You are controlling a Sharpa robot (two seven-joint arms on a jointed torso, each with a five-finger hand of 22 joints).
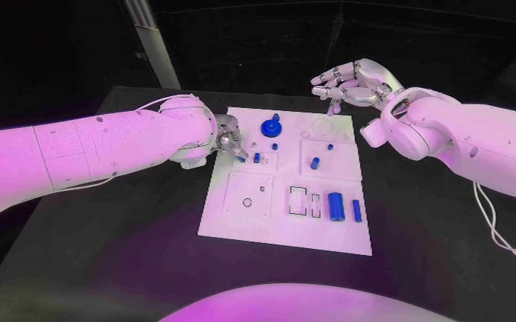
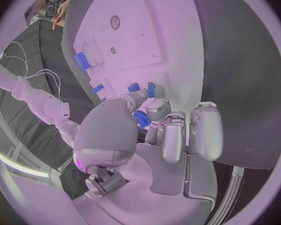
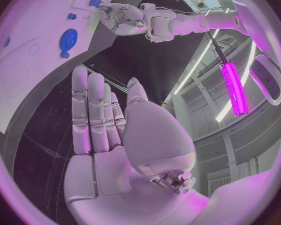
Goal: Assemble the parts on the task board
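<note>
The white task board point(image 1: 282, 221) lies in the middle of the black table. On it are a blue gear with a knob point(image 1: 271, 127), small blue pegs point(image 1: 274, 145) point(image 1: 315, 162) and two blue cylinders point(image 1: 336, 206) point(image 1: 357, 210). My left hand point(image 1: 228, 143) hangs over the board's far left part with its fingers curled in. It pinches a small blue part point(image 2: 140, 119) between thumb and fingers. Just past its fingertips stand two small blue pegs point(image 2: 151, 89). My right hand point(image 1: 350, 83) hovers above the board's far right corner, fingers apart, holding nothing.
The board has square plates with round holes point(image 1: 247, 203) and slots point(image 1: 298, 199) near its front. A slanted metal post point(image 1: 145, 24) rises behind the table's far left. Black table top runs along both sides of the board.
</note>
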